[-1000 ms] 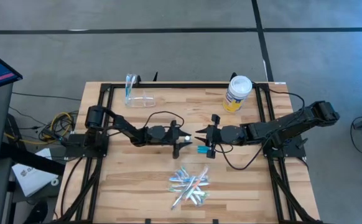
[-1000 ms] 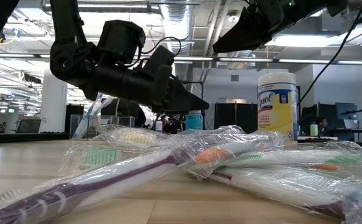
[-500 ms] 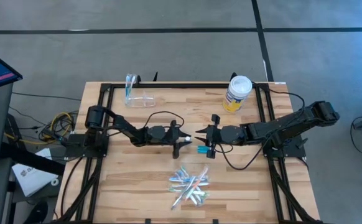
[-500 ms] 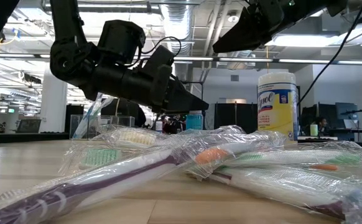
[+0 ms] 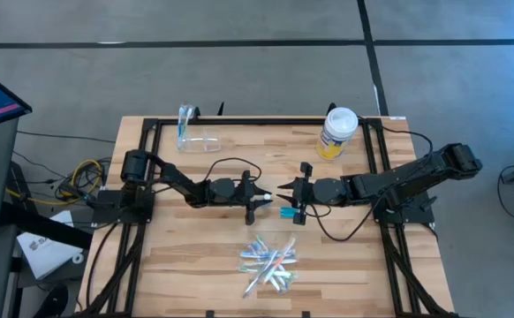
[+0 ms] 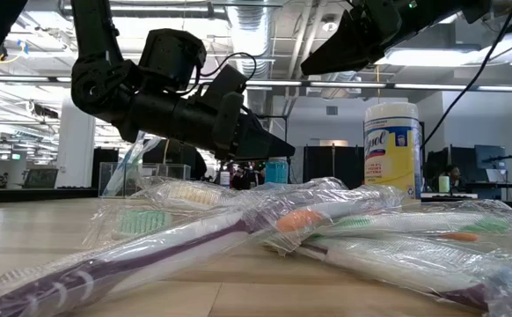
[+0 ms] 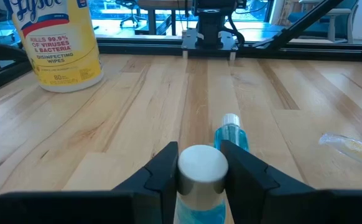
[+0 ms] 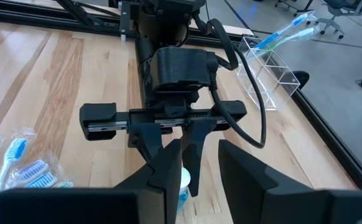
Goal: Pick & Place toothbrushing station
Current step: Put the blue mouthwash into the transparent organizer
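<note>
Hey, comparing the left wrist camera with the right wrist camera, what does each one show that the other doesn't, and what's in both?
Only the left wrist view shows the yellow-labelled wipes jar and a blue tube lying on the table. Only the right wrist view shows the left gripper head-on and the clear cup with a toothbrush in it. Both show the white-capped blue bottle, wrapped toothbrushes and the wooden table.

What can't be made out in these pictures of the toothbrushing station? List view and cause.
Small bottle: left wrist view, body cut off by the bottom edge, held in the left hand.
Toothbrushes: high view, too small to count; low view, wrappers overlap.
Clear cup: low view, partly behind the wrapped toothbrushes.
Teal tube: high view, tiny, shape unclear beside the right hand.
</note>
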`<state>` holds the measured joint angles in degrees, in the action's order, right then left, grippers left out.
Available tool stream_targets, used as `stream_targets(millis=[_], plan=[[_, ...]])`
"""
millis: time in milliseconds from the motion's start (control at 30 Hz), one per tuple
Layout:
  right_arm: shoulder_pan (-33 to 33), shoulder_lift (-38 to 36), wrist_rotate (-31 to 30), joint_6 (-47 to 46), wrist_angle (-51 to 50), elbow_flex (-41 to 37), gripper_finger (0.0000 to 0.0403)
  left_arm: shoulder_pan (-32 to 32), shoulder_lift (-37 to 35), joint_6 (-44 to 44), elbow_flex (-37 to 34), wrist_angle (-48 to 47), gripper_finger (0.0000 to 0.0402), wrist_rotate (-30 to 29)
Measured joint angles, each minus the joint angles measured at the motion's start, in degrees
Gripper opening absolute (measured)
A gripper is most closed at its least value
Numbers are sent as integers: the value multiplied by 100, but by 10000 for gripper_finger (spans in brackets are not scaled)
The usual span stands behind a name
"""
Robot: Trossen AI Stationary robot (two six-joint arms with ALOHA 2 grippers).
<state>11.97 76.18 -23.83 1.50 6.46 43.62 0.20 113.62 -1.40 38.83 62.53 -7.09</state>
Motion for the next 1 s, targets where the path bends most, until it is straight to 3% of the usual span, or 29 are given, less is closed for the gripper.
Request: stream_targets(millis=[467, 600, 1000], plan=[[0, 0, 0, 0, -46, 0, 97, 328, -258, -249, -85, -412, 94, -52], [0, 0, 0, 0, -52, 0, 97, 391, -1053, -227, -416, -1096, 93, -385], [0, 0, 0, -1, 4, 2, 97, 510, -3781, -185, -2057, -1190, 93, -1584]])
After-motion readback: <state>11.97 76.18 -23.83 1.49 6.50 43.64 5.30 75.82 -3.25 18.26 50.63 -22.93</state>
